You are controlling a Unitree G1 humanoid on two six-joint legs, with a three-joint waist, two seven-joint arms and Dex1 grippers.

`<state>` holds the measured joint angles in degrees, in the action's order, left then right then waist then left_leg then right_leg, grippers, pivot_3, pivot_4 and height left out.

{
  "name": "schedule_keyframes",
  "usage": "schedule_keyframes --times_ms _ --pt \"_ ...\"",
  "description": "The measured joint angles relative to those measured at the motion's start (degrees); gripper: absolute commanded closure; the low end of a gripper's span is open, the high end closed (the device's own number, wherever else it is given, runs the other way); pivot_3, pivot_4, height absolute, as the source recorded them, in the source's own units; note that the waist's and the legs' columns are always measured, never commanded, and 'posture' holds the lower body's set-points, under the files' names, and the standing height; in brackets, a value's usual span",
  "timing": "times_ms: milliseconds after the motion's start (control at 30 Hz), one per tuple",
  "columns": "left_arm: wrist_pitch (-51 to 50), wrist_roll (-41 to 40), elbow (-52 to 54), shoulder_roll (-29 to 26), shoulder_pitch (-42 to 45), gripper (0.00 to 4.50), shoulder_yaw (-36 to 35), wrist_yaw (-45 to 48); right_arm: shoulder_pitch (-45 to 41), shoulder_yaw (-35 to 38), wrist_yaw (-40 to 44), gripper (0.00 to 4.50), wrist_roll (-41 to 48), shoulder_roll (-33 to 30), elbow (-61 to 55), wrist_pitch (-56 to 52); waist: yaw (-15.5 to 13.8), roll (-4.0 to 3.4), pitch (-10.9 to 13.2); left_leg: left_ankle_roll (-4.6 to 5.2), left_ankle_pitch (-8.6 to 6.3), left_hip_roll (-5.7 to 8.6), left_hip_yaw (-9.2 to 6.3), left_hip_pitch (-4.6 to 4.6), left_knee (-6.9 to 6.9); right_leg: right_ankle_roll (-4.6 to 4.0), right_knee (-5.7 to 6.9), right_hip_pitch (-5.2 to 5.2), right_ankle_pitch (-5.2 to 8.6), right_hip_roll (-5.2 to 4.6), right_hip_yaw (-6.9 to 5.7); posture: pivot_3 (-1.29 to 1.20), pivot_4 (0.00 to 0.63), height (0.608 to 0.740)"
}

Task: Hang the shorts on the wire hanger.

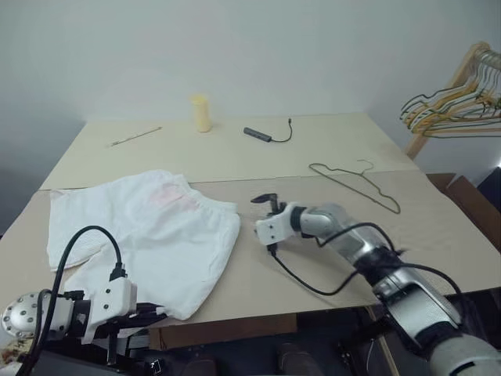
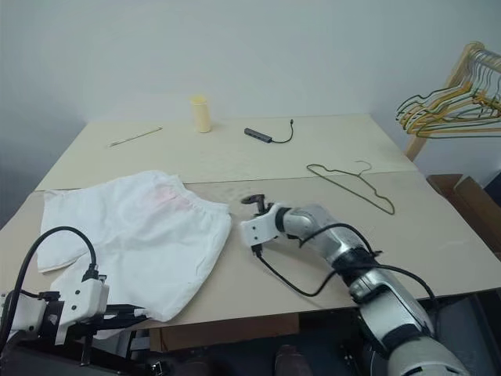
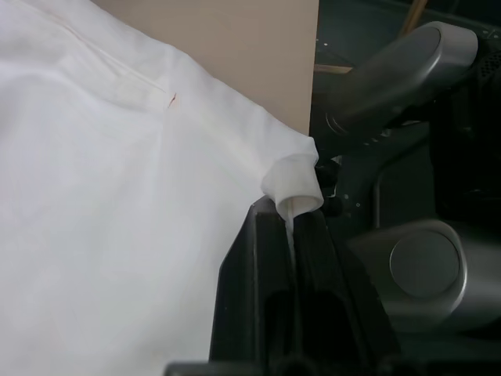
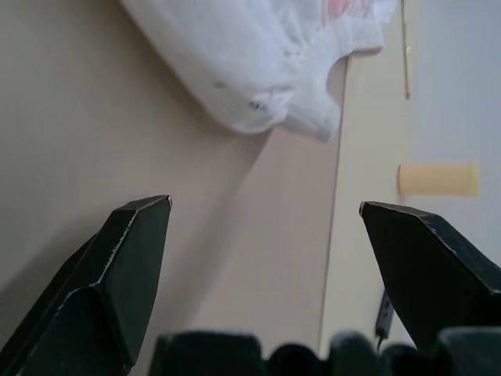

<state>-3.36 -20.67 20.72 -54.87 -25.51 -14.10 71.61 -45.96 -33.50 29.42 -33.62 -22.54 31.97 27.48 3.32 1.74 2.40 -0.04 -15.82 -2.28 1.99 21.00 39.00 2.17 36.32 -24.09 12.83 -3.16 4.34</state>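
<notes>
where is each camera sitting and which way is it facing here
Left eye view: on the head, looking down over the table; both arms show.
Right eye view: its stereo twin, same scene.
Left wrist view: along the left gripper, shut on a corner of the shorts.
Right wrist view: between the open right gripper fingers, toward the shorts' waistband.
Shared: shorts show in all four; both eye views also show the wire hanger.

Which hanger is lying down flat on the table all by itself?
The thin dark wire hanger, flat on the table beyond the open right gripper. The yellow and dark hangers hang bunched on a wooden rack, off the table's far right corner.
</notes>
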Motion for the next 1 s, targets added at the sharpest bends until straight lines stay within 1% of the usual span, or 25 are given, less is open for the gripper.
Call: schedule_keyframes --times_ms 100,233,333,433,533,800,867,900,933,1000 --pt "-0.7 0.0 1.4 0.1 -0.2 4.47 -0.3 -0.2 -4.3 -2.7 -6.4 0.0 -4.6 2.9 6.6 4.9 0.3 0.0 0.0 -0.01 0.0 0.04 -0.07 0.03 0.0 0.0 0.06 -0.02 0.0 -0.03 0.0 0.07 0.0 0.74" --pt "-1.0 0.0 2.3 0.1 -0.5 4.47 -0.5 -0.5 -9.6 -6.6 -13.5 0.0 -10.4 5.1 15.5 9.5 0.4 0.01 0.0 -0.03 0.01 0.09 -0.11 -0.03 0.0 -0.02 0.32 -0.04 0.02 -0.07 0.0 0.07 0.0 0.74" --pt "-1.8 0.1 2.9 0.2 -0.9 4.47 -0.7 -0.7 -12.0 -9.4 -18.9 0.0 -14.1 7.0 22.1 11.6 0.7 0.01 0.0 -0.04 0.02 0.1 -0.13 -0.15 -0.01 -0.12 0.48 -0.03 0.08 -0.05 0.02 0.08 0.0 0.74" --pt "-2.0 0.1 3.3 0.2 -1.3 4.47 -0.8 -0.7 -14.3 -12.4 -22.2 0.0 -17.6 7.8 27.0 13.6 0.8 0.0 0.0 -0.04 0.03 0.11 -0.14 -0.25 -0.02 -0.19 0.63 -0.03 0.14 -0.04 0.04 0.08 0.0 0.74" --pt "-2.0 0.1 3.5 0.2 -1.6 4.5 -1.5 -0.7 -16.9 -13.5 -23.7 0.58 -19.3 8.2 30.0 15.3 0.8 0.0 0.0 -0.04 0.03 0.09 -0.16 -0.35 -0.05 -0.24 0.68 0.02 0.18 -0.02 0.03 0.09 0.0 0.74" --pt "-2.3 0.1 4.1 0.2 -2.5 4.5 -2.8 -0.7 -18.4 -14.1 -27.2 3.34 -20.8 10.4 33.9 17.0 0.8 0.0 0.0 -0.04 0.03 0.08 -0.19 -0.42 -0.13 -0.3 0.71 0.03 0.24 0.0 0.03 0.09 0.0 0.74" --pt "-2.5 0.1 4.2 0.2 -2.5 4.5 -2.8 -0.7 -18.6 -14.4 -27.7 3.97 -21.4 10.9 34.4 17.1 0.8 0.0 0.0 -0.04 0.03 0.08 -0.2 -0.42 -0.13 -0.3 0.72 0.03 0.24 0.0 0.03 0.09 0.0 0.74" --pt "-2.6 0.1 4.2 0.2 -2.5 4.5 -2.8 -0.7 -18.6 -14.5 -28.1 4.37 -21.4 11.0 34.5 17.1 0.8 0.0 0.0 -0.04 0.03 0.08 -0.2 -0.44 -0.13 -0.3 0.72 0.04 0.24 0.0 0.03 0.09 0.0 0.74" --pt "-2.7 0.2 4.2 0.2 -2.5 4.5 -2.8 -0.7 -18.6 -14.6 -28.4 4.48 -21.5 11.1 34.8 17.1 0.8 0.0 0.0 -0.05 0.03 0.08 -0.21 -0.44 -0.13 -0.3 0.73 0.04 0.24 0.0 0.03 0.08 0.0 0.74" --pt "-2.8 0.3 4.1 0.2 -2.2 4.5 -2.8 -0.9 -18.6 -14.9 -28.4 4.48 -21.5 11.5 35.4 17.1 0.8 0.0 0.0 -0.04 0.03 0.08 -0.21 -0.45 -0.14 -0.31 0.73 0.04 0.25 0.0 0.03 0.08 0.0 0.74"
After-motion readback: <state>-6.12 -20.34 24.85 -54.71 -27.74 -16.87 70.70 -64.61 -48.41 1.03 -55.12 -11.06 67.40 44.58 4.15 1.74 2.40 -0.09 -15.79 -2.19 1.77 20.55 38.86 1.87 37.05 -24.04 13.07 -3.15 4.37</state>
